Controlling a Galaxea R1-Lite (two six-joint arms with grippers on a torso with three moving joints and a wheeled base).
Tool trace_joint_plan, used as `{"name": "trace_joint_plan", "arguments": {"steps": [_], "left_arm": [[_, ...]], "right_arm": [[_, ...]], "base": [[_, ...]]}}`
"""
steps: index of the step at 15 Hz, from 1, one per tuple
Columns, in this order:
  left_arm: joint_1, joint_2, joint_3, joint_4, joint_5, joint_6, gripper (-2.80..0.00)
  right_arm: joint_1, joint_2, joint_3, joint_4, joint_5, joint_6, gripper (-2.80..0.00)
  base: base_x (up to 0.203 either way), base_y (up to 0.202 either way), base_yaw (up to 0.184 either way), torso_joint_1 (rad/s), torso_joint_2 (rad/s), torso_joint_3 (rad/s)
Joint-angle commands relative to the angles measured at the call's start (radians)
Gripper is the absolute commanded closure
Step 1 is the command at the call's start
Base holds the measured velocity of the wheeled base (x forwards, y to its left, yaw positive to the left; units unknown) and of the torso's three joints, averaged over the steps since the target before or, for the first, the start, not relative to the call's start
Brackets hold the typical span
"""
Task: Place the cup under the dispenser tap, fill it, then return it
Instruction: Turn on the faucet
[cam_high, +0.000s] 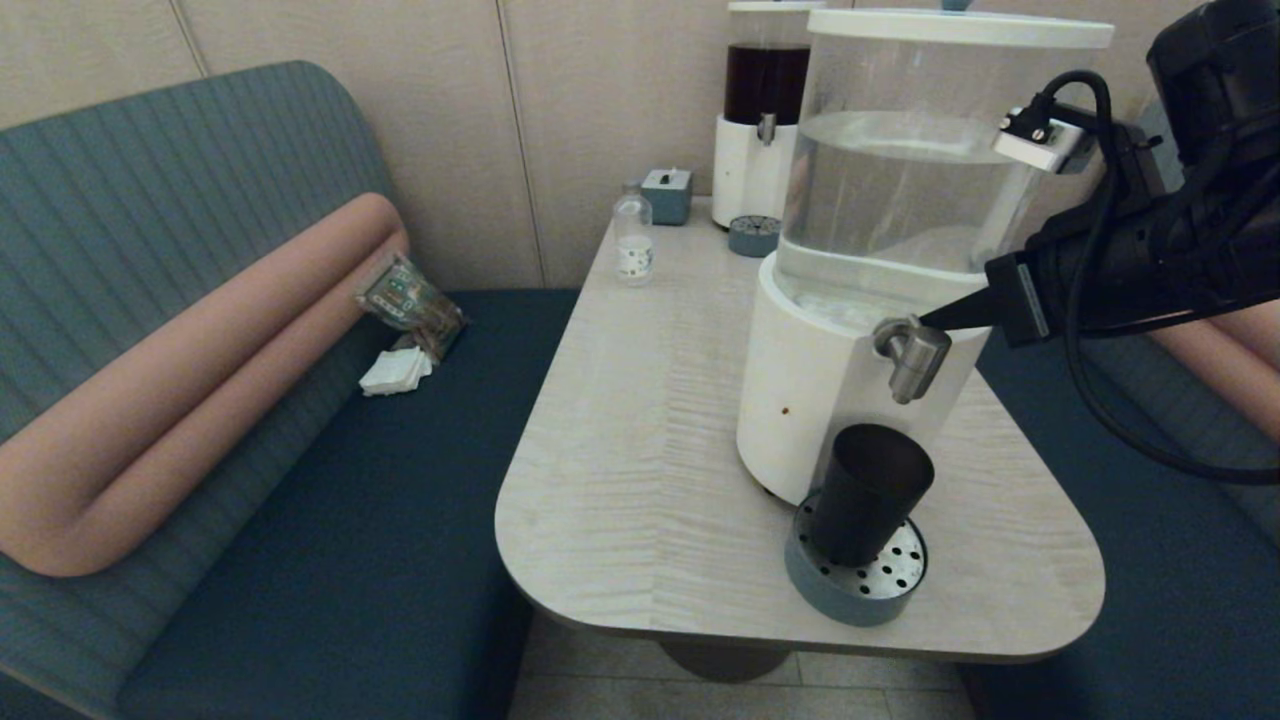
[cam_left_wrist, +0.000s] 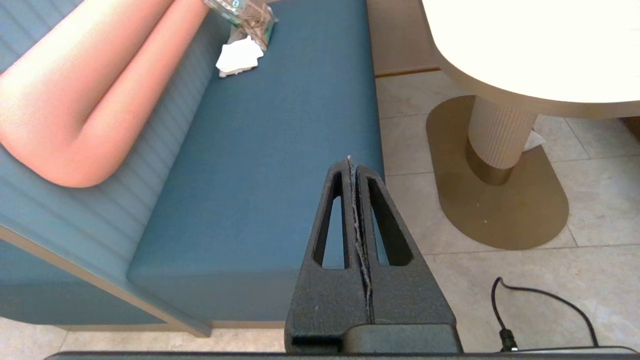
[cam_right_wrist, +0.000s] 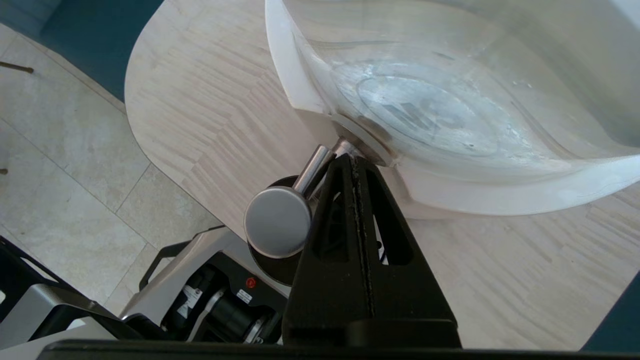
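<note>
The cup stands upright on a round grey drip tray with a perforated metal top, in the lower right part of the head view, directly below the dispenser tap. The tap sticks out from the white base of the large dispenser, whose clear tank is about half full of water. The right gripper reaches in from the right edge of the frame, and its pointed tip lies against the tap, at the side near the tank. In the right wrist view its two fingers are pressed flat together, so it is clenched with nothing between them, and the tip sits just beside the round steel end of the tap; the dark rim of the cup shows below the tap there. The left gripper is not visible in the head view; its own camera shows it hanging over the floor beside the blue bench seat, also clenched and empty, well apart from the tabletop. At the far end of the tabletop, in the upper middle of the head view, stand a small clear bottle, a small blue box, and a slimmer dispenser with dark liquid. On the bench at the left lie a packet and a white napkin.
</note>
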Motion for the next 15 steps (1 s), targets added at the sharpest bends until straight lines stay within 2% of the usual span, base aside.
{"name": "trace_joint_plan", "arguments": {"steps": [1,13,15], "left_arm": [[0.001,0.002,0.000,0.000,0.000,0.001,0.00],[0.001,0.001,0.000,0.000,0.000,0.001,0.00],[0.001,0.001,0.000,0.000,0.000,0.001,0.00]], "right_arm": [[0.007,0.008,0.000,0.002,0.004,-0.001,0.00],[0.047,0.013,0.004,-0.032,0.000,-0.004,0.00],[0.034,0.006,0.014,-0.072,-0.029,-0.001,0.00]], "base": [[0.000,0.000,0.000,0.000,0.00,0.000],[0.000,0.000,0.000,0.000,0.00,0.000],[0.000,0.000,0.000,0.000,0.00,0.000]]}}
